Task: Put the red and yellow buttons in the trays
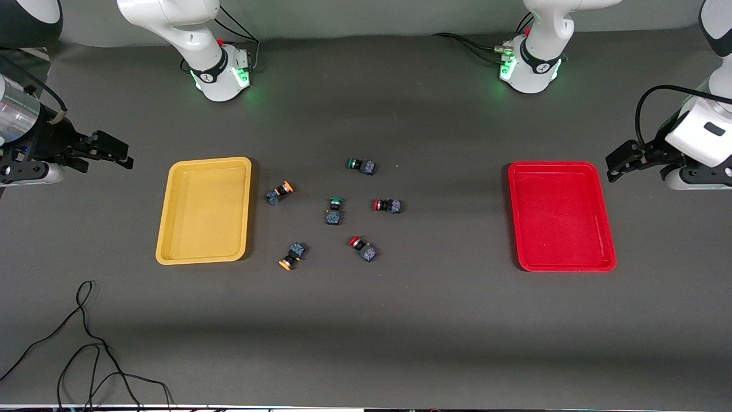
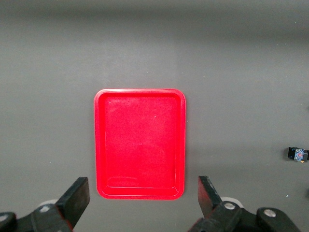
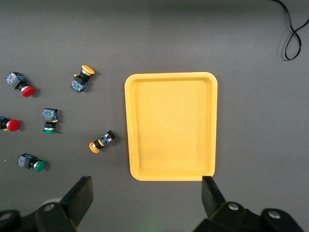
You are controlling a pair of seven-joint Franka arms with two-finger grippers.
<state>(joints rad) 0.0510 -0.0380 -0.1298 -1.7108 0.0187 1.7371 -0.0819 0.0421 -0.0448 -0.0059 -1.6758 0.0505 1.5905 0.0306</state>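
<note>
The yellow tray (image 1: 203,212) lies empty toward the right arm's end, and the red tray (image 1: 560,217) lies empty toward the left arm's end. Between them lie two orange-yellow capped buttons (image 1: 279,193) (image 1: 292,256) and two red capped buttons (image 1: 388,205) (image 1: 362,248), all on their sides. My right gripper (image 1: 108,151) is open and empty, over the table beside the yellow tray (image 3: 171,125). My left gripper (image 1: 620,160) is open and empty, over the table beside the red tray (image 2: 140,142). The right wrist view shows the orange-yellow buttons (image 3: 82,78) (image 3: 101,141) and the red ones (image 3: 21,84) (image 3: 8,124).
Two green capped buttons (image 1: 362,165) (image 1: 334,210) lie among the others. A black cable (image 1: 86,343) trails over the table's near corner at the right arm's end. One button body (image 2: 297,153) shows at the edge of the left wrist view.
</note>
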